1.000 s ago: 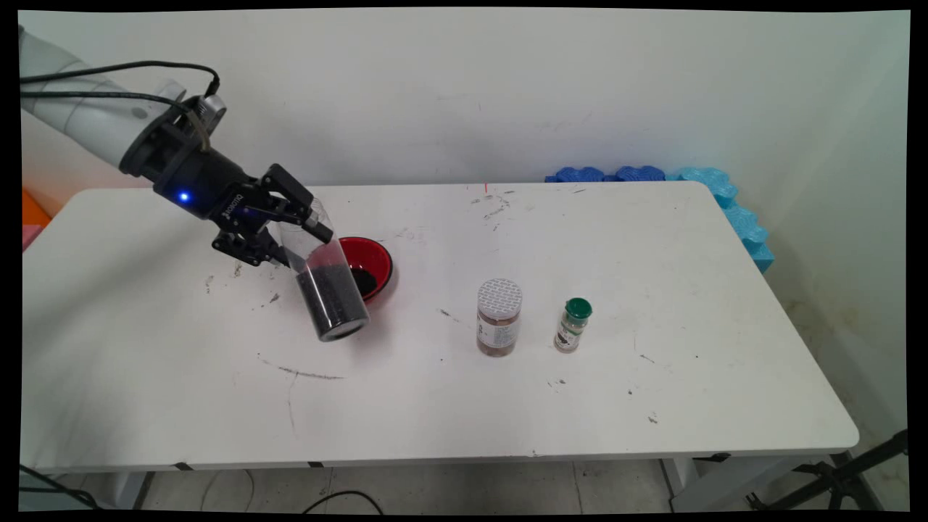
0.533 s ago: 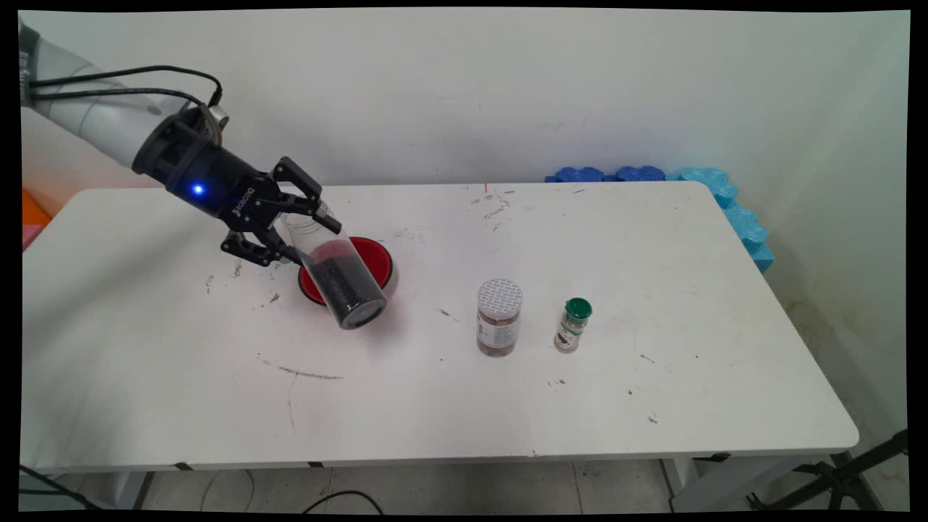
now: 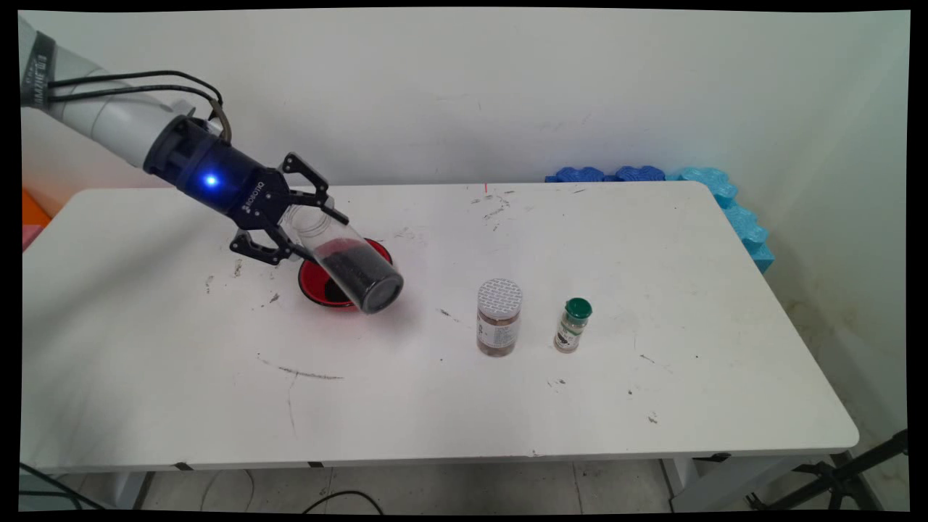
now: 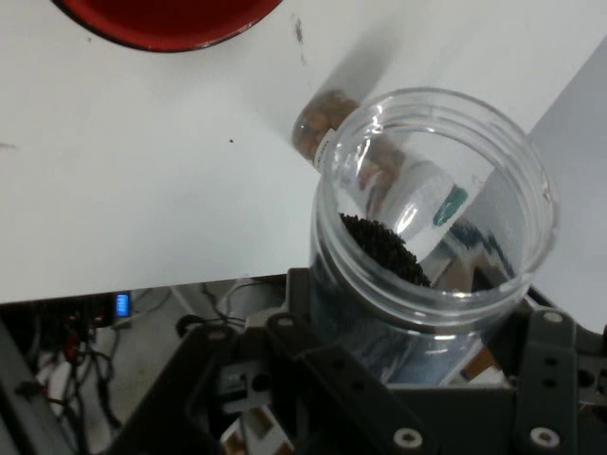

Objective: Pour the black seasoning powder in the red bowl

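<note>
The black two-finger gripper [image 3: 310, 226] is closed on a clear plastic jar [image 3: 346, 259], gripping it near the open mouth, one finger on either side. The jar is tilted steeply, its base pointing down and to the picture's right, and it is held in the air above the near rim of a red bowl [image 3: 316, 284] on the white table [image 3: 464, 377]. Dark granules fill the lower part of the jar (in the hand view they lie banked against one wall below the open rim [image 4: 432, 194]). A dark patch lies inside the bowl. To the right, well apart from the bowl, stand a brown-filled jar with a pale patterned lid [image 3: 499, 317] and, just beside it, a small bottle with a green cap [image 3: 573, 325], both upright.
</note>
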`<action>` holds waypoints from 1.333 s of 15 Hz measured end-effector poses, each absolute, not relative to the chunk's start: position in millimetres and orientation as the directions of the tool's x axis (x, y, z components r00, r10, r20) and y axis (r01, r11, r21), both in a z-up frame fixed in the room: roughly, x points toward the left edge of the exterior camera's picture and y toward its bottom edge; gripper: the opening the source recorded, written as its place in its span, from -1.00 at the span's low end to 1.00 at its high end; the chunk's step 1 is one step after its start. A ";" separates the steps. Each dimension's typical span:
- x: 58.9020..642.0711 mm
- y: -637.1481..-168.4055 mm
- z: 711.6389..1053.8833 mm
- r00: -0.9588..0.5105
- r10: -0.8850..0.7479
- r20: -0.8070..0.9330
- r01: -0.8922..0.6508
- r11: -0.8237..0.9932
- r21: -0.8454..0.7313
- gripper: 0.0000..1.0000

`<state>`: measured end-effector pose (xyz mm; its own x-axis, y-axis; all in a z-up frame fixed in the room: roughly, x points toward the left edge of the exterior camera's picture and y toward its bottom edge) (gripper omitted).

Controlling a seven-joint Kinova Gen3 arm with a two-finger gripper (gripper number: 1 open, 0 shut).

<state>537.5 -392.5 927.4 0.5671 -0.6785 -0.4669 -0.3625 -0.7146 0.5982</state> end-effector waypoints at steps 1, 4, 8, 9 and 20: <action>537.7 -393.1 927.0 0.574 -0.665 -0.477 -0.349 -0.726 0.593 -1.00; 538.5 -396.7 924.6 0.602 -0.606 -0.519 -0.289 -0.772 0.566 -1.00; 539.5 -401.2 921.9 0.627 -0.537 -0.564 -0.220 -0.817 0.534 -1.00; 539.4 -402.2 921.4 0.631 -0.520 -0.575 -0.203 -0.826 0.525 -1.00; 536.1 -407.4 918.1 0.647 -0.384 -0.659 -0.062 -0.888 0.456 -1.00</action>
